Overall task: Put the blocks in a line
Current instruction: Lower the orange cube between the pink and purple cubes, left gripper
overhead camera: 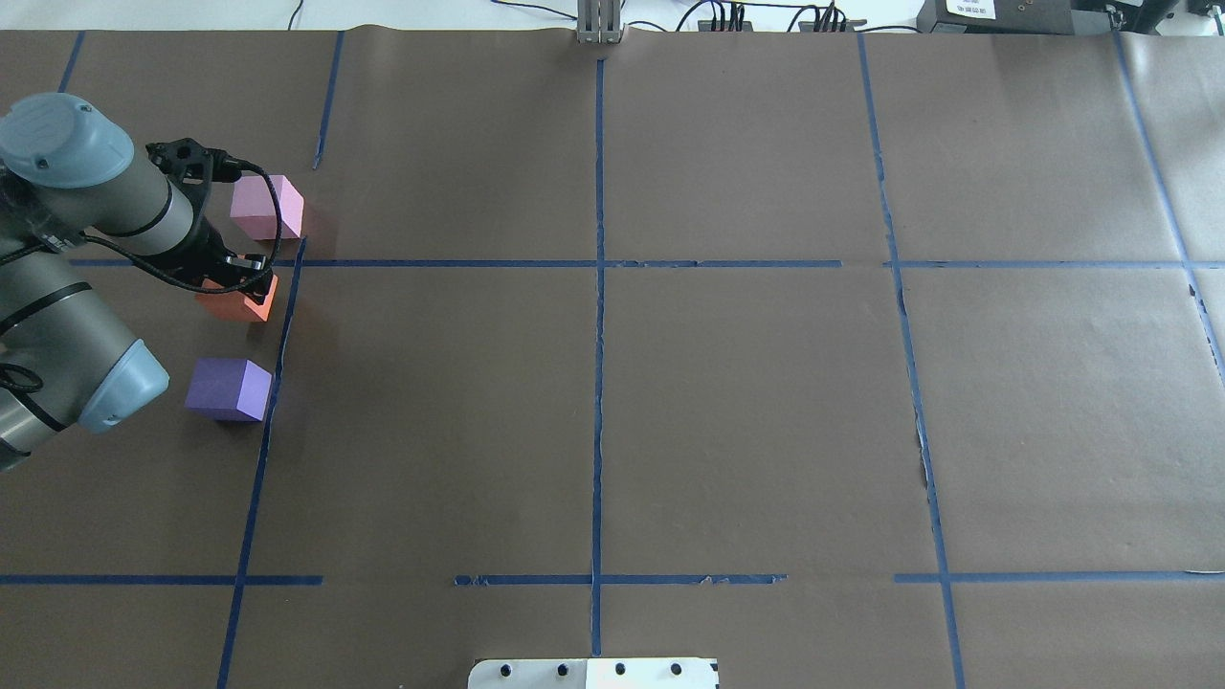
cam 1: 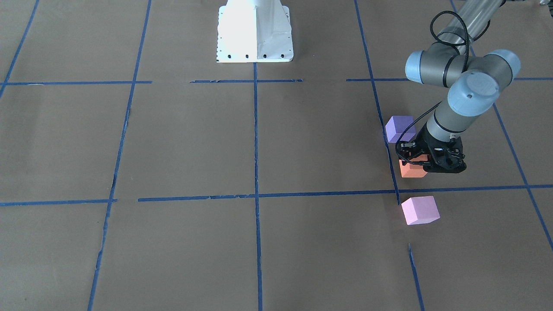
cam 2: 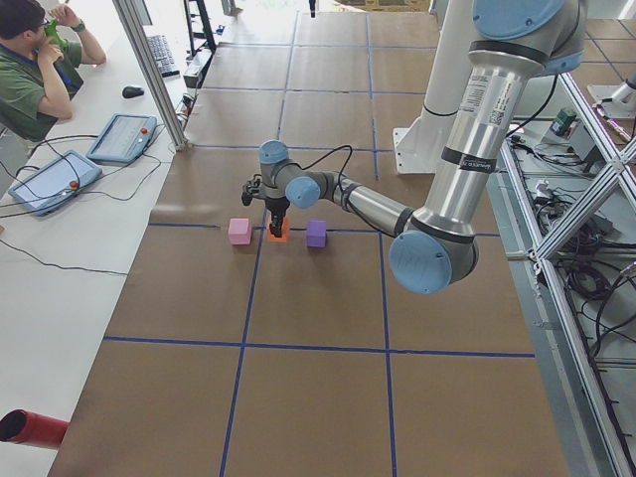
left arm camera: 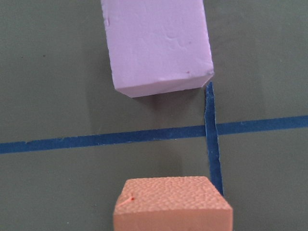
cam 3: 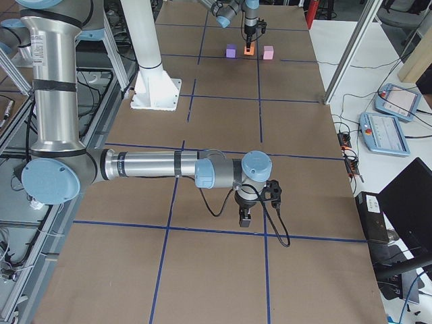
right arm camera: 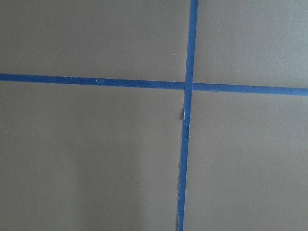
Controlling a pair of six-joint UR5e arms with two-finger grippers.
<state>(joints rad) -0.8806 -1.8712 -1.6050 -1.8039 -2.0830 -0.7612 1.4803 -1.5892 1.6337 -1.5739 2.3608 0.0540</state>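
Observation:
Three blocks are in a row beside a blue tape line at the robot's left end of the table. The purple block (cam 1: 399, 128) (overhead camera: 228, 388) is nearest the robot. The orange block (cam 1: 412, 170) (overhead camera: 239, 304) is in the middle. The pink block (cam 1: 420, 210) (overhead camera: 266, 206) is farthest. My left gripper (cam 1: 418, 163) (overhead camera: 247, 282) points straight down with its fingers against the orange block's sides, shut on it a little above the table. The left wrist view shows the orange block (left arm camera: 173, 207) at the bottom and the pink block (left arm camera: 156, 43) above. My right gripper (cam 3: 245, 219) hangs over bare paper; I cannot tell its state.
Brown paper with a grid of blue tape (overhead camera: 598, 263) covers the table. The white robot base (cam 1: 255, 34) stands at the robot-side edge. An operator (cam 2: 30, 70) and teach pendants (cam 2: 119, 137) are at a side desk beyond the far edge.

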